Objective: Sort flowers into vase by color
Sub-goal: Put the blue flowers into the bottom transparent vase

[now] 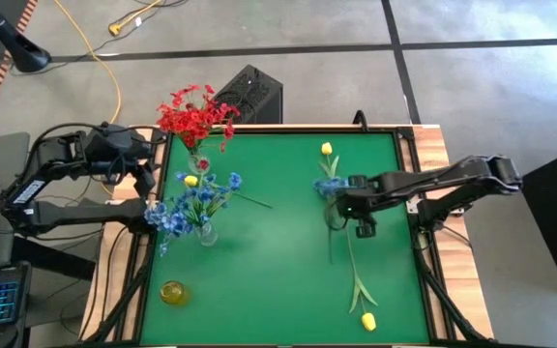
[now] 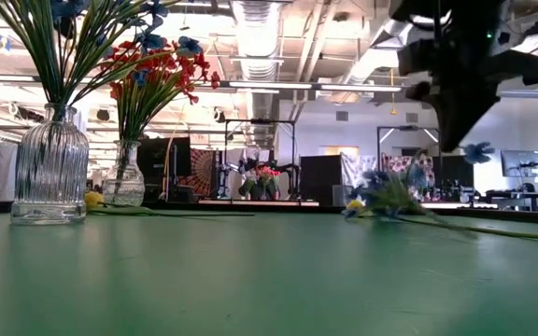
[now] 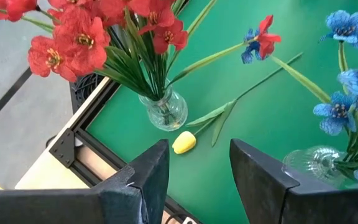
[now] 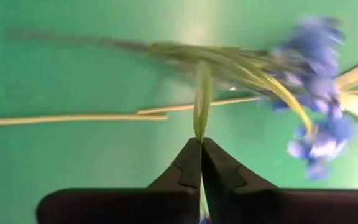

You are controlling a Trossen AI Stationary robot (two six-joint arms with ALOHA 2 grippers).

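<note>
Right gripper (image 1: pixel 348 196) sits over the right half of the green surface (image 1: pixel 278 280), jaws clenched on a thin leaf of the blue spray (image 4: pixel 312 93) lying there. A tulip (image 1: pixel 367 321) lies near the front edge, another (image 1: pixel 326 149) toward the far edge. Wide open green runs between this arm and the vases on the left. The red vase (image 1: pixel 199 162) stands at the far edge, the blue vase (image 1: pixel 206 230) just in front, a third tulip (image 3: pixel 184 142) lying between them. A yellow vase (image 1: pixel 173 292) sits by the left rail. Left gripper (image 3: pixel 197 171) hovers at the far-left corner, jaws released.
</note>
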